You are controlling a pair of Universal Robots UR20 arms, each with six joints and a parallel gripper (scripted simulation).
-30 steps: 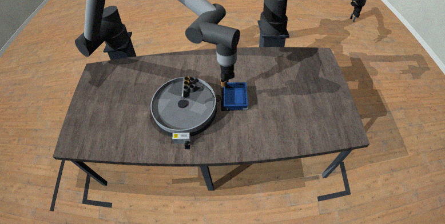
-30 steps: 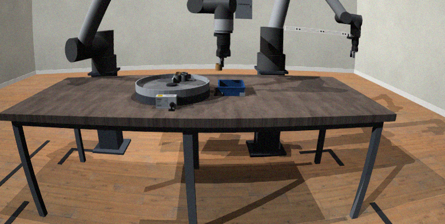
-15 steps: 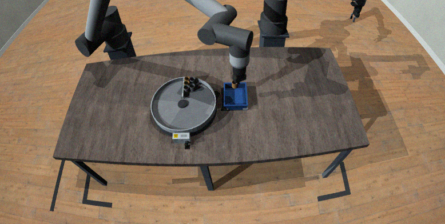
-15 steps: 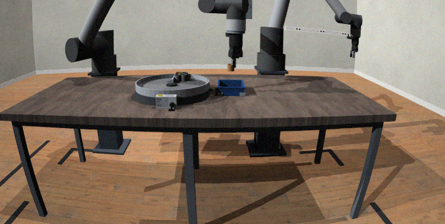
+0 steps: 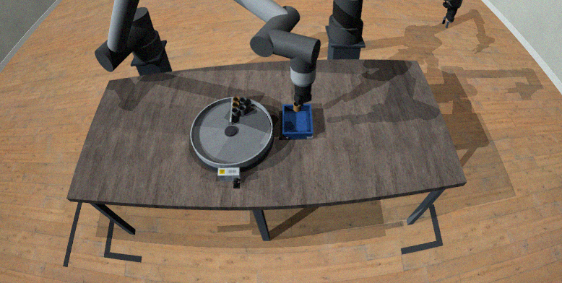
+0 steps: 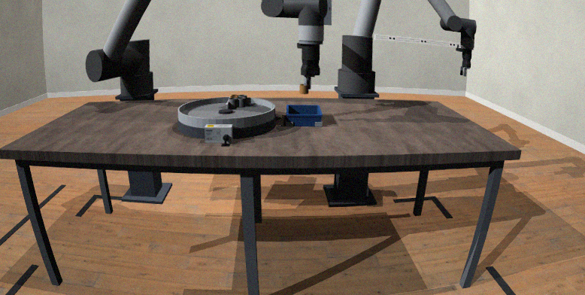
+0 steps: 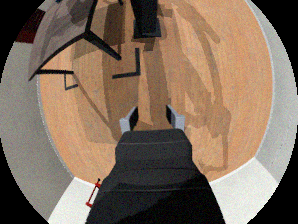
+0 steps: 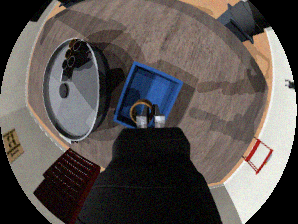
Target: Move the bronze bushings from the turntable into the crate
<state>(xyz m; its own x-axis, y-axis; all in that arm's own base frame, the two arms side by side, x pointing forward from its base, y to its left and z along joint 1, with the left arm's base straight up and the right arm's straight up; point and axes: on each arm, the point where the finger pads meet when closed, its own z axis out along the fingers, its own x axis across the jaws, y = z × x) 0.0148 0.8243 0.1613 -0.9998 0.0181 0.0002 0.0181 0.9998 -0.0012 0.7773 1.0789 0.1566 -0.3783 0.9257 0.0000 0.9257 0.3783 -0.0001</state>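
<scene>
My right gripper [image 5: 299,103] [image 6: 307,81] [image 8: 151,110] is shut on the wall of a bronze bushing [image 5: 296,107] [image 6: 303,89], held upright above the back part of the blue crate [image 5: 297,134] [image 6: 303,121] [image 8: 152,89]. The crate sits level between its corner guides; I see no bushing inside, but the held one hides part of it. The grey turntable [image 5: 214,143] [image 6: 196,116] [image 8: 82,112] carries bronze bushings [image 5: 235,99] beside dark steel bushings [image 5: 241,108] at its back. My left gripper [image 5: 446,22] [image 6: 463,71] [image 7: 152,111] is open and empty, far off beyond the table's back right.
A thin divider [image 5: 230,112] stands beside the bushings on the turntable. The turntable's raised rim is close to the crate's left side. A small labelled box [image 5: 228,173] [image 6: 218,133] stands at the turntable's front. The left arm's base stands behind the table.
</scene>
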